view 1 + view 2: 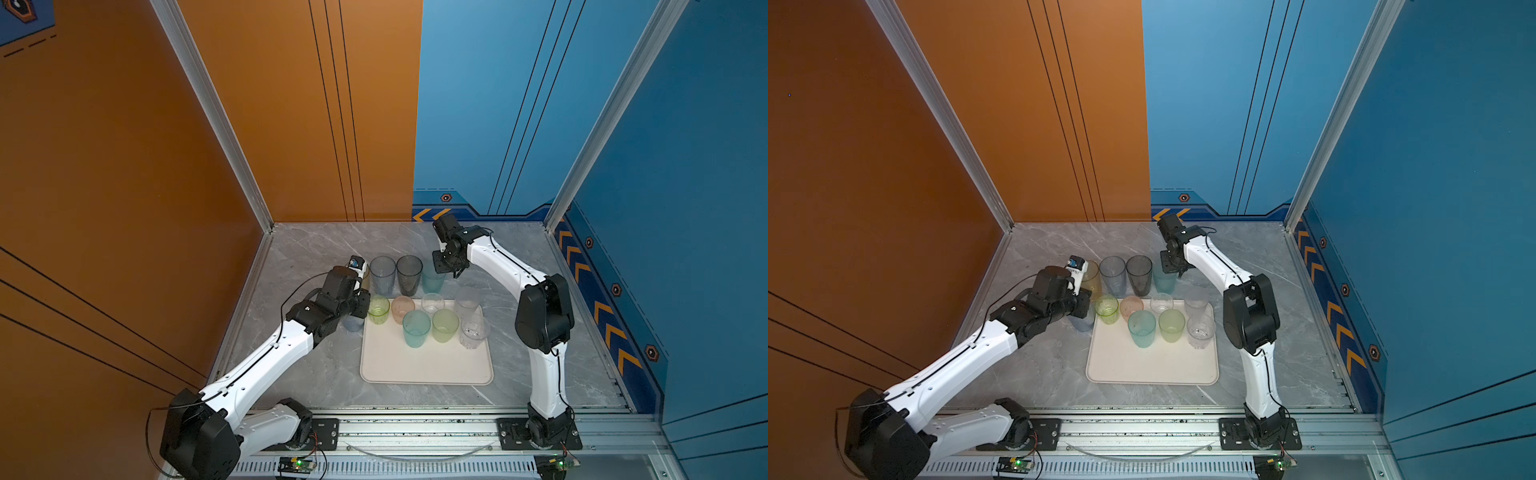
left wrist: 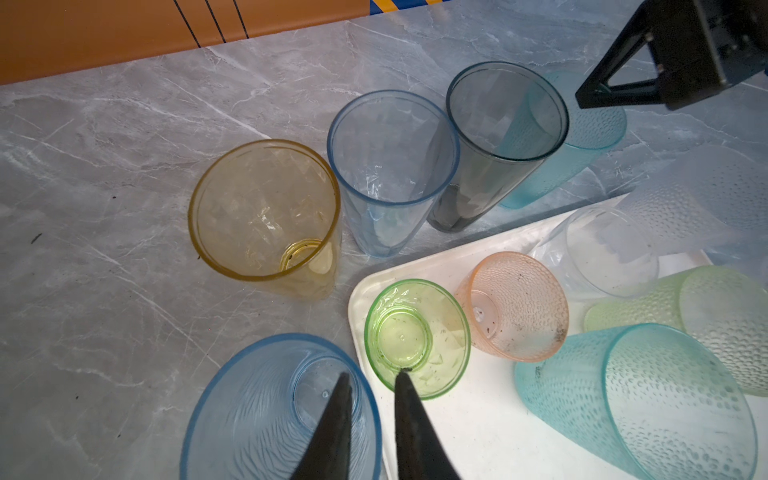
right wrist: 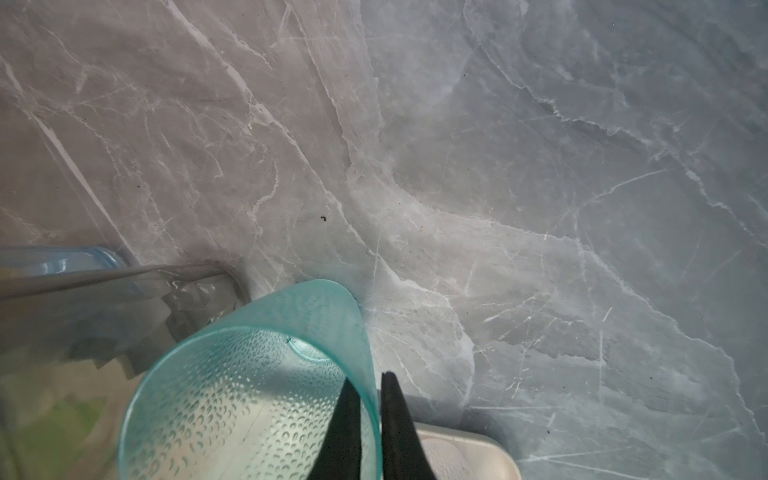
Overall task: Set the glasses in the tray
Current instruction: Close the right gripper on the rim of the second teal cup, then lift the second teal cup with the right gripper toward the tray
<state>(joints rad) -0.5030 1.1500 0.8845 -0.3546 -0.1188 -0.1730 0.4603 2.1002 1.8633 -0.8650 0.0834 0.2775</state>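
The cream tray [image 1: 424, 368] holds several glasses along its far half, among them a short green one [image 1: 379, 309], a pink one [image 1: 402, 307] and a teal one [image 1: 415, 328]. Behind it on the table stand tall yellow [image 2: 266, 216], blue [image 1: 382, 274], smoky grey [image 1: 409, 274] and teal [image 1: 432, 280] glasses. My left gripper [image 2: 373, 373] is partly open around the wall of a short blue glass [image 2: 257, 415] just left of the tray, one finger inside it. My right gripper [image 3: 369, 376] is shut on the rim of the tall teal glass [image 3: 249, 399].
The marble table [image 1: 316, 374] is walled by orange panels on the left and blue panels on the right. The tray's near half [image 1: 1150, 365] is bare. The left forearm [image 1: 266, 357] crosses the table's left side. The right arm [image 1: 540, 316] stands right of the tray.
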